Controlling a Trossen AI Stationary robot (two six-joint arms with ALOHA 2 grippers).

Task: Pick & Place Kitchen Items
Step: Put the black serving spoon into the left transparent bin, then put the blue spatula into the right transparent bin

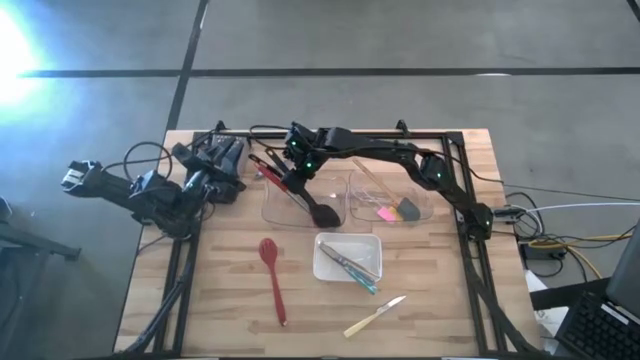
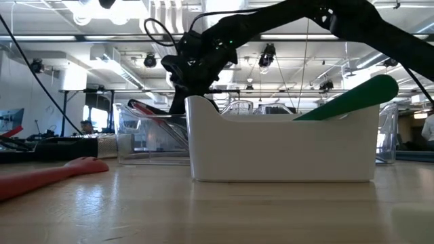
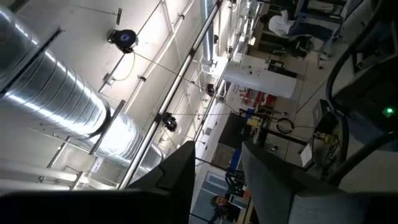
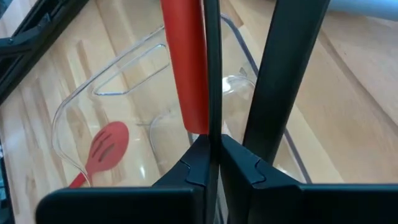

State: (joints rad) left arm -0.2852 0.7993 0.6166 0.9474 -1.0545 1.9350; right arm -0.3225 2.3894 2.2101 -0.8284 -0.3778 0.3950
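Black ladle [image 1: 318,210] is lying in the left clear bin [image 1: 275,215], bowl toward 5 o'clock, handle slanting up toward 11 o'clock to the right gripper [image 1: 297,168]. The right gripper is hanging over the bin's far edge, fingers [image 4: 239,165] pressed nearly together, pinching a thin black handle; a red handle [image 4: 185,62] is running alongside it, but I cannot tell if that one is gripped too. The right arm is stretching from its base at 3 o'clock across the back of the table, elbow raised, wrist angled down into the bin. The right wrist view is also showing a red slotted spatula head [image 4: 104,147] beyond the bin wall.

The left gripper [image 1: 222,160] is sitting at 9 o'clock of the bin, near the table's back left corner, arm held high, wrist camera pointing at the ceiling. Its fingers [image 3: 273,186] are standing partly apart, grasping nothing.

Red spoon [image 1: 271,272] is lying on the table at 6 o'clock of the left bin. White tray [image 1: 325,262] sits at 5 o'clock of it, holding tongs [image 1: 352,266]. A small knife [image 1: 375,316] is lying at 5 o'clock of the tray. The right clear bin [image 1: 365,190] is holding pink and grey spatulas [image 1: 398,211].
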